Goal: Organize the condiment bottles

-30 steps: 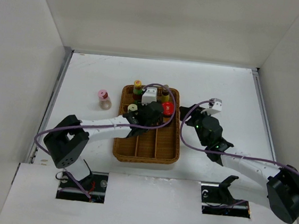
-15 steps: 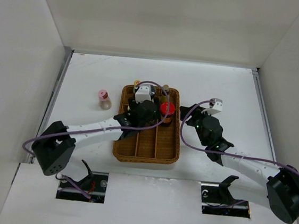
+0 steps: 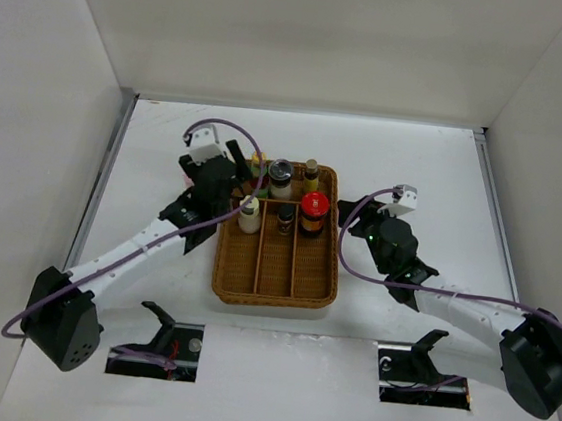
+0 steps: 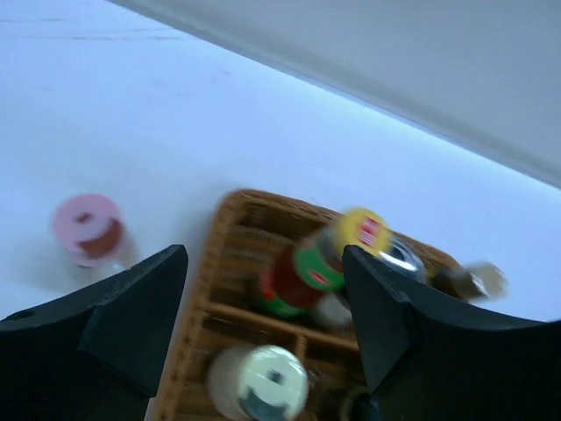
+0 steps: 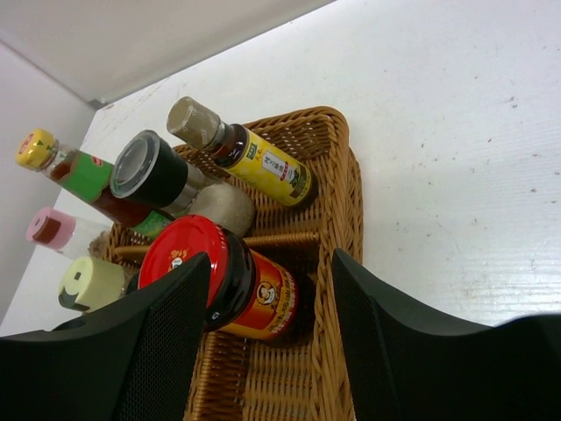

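Observation:
A brown wicker tray [image 3: 275, 270] holds five bottles at its far end: yellow cap [image 3: 257, 158], grey cap [image 3: 281, 172], tan cap [image 3: 311, 167], red-capped jar [image 3: 312, 207] and pale-yellow cap [image 3: 249, 207]. My left gripper [image 3: 235, 166] is open and empty over the tray's back left corner. Its wrist view shows the yellow-capped bottle [image 4: 324, 263], the pale-yellow cap [image 4: 263, 381] and a pink-capped bottle [image 4: 85, 230] on the table left of the tray. My right gripper [image 3: 364, 231] is open and empty beside the tray's right rim, facing the red jar [image 5: 219, 281].
A small dark bottle [image 3: 285, 217] stands in the tray's middle lane. The tray's near halves hold nothing. White walls enclose the table on three sides. In the top view my left arm hides the pink-capped bottle.
My left gripper has moved from over the middle of the tray to its back left corner, uncovering the bottles there. The right arm has not moved.

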### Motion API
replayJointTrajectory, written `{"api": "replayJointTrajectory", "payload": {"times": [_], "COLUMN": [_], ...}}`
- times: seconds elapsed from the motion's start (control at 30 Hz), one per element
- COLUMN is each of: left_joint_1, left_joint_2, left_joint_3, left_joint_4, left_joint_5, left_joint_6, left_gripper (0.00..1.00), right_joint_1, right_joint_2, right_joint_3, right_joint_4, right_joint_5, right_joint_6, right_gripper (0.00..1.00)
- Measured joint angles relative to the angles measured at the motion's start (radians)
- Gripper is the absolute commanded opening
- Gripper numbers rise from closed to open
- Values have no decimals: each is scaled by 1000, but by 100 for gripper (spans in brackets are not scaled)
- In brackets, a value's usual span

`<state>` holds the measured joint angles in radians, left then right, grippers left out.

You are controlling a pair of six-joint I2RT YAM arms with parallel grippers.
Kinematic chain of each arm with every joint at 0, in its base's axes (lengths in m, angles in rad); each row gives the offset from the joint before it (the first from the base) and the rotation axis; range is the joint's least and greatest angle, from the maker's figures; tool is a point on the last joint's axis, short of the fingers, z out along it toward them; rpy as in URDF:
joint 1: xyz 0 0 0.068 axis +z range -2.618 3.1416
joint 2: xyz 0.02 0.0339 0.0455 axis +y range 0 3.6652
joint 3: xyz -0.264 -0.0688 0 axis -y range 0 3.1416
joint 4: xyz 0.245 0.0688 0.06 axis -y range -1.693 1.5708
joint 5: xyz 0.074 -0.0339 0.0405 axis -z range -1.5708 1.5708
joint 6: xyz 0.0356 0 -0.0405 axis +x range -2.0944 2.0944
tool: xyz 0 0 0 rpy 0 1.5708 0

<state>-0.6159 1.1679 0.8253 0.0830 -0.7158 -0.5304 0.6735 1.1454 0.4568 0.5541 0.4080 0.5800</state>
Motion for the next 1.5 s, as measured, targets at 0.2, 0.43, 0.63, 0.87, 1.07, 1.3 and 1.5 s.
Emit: {"api": "replayJointTrajectory", "payload": {"times": [0.2,0.43,0.63,0.87,1.07,1.3,1.5], "left_joint_1": [233,285,331,356,356,275,121], "left_joint_2": [28,181,280,322,325,134,-155], "left_joint_3": [-33,-40,-43,-43,-43,-110,-121], "left_joint_4": [-77,-69,-31,30,46,26,-71], "left_joint_5": [2,18,16,27,35,17,1], "left_joint_6": [-42,-63,-74,-75,-74,-66,-25], "left_gripper": [72,71,65,51,40,39,40], "right_joint_1": [0,0,2,5,9,9,9], "right_joint_2": [2,21,21,29,29,33,34], "right_joint_3": [0,0,0,0,0,0,0], "right_joint_4": [0,0,1,1,1,1,1], "right_joint_5": [0,0,0,0,0,0,0], "right_joint_6": [0,0,-4,-8,-8,-8,-8], "right_gripper": [62,63,63,63,63,63,62]}}
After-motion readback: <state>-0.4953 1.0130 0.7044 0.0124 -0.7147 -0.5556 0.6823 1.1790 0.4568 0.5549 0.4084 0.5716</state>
